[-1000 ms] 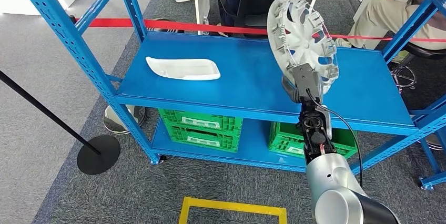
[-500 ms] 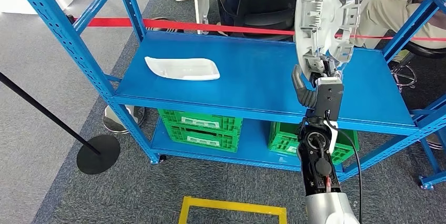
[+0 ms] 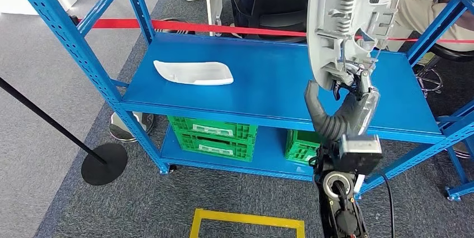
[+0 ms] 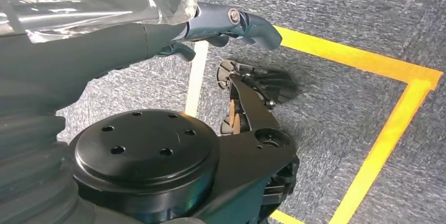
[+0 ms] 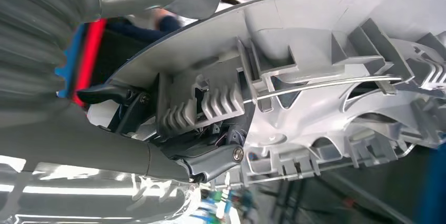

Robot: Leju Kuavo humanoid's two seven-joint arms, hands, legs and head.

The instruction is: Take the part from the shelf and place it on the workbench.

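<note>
A grey plastic wheel cover (image 3: 346, 20) is held upright above the blue shelf's (image 3: 268, 87) right half, its ribbed back facing me and its top cut off by the picture's edge. My right hand (image 3: 351, 88) grips its lower rim from below. The right wrist view shows the cover's ribbed inner side (image 5: 326, 61) with my right hand's dark fingers (image 5: 173, 129) clamped on the rim. A white tray-shaped part (image 3: 194, 72) lies flat on the shelf's left half. My left hand (image 4: 226, 21) hangs over the carpet, its fingers apart and holding nothing.
Green crates (image 3: 212, 134) stand on the lower shelf level. Blue uprights (image 3: 72, 42) frame the rack. A red barrier tape (image 3: 167, 25) runs behind it, with a black stanchion base (image 3: 104, 163) at left. People sit beyond the rack (image 3: 425, 9). A yellow floor marking (image 3: 246, 221) lies in front.
My right arm has lifted the wheel cover higher and nearer to the camera, and turned it from facing left to show its ribbed back. The white part has stayed in place.
</note>
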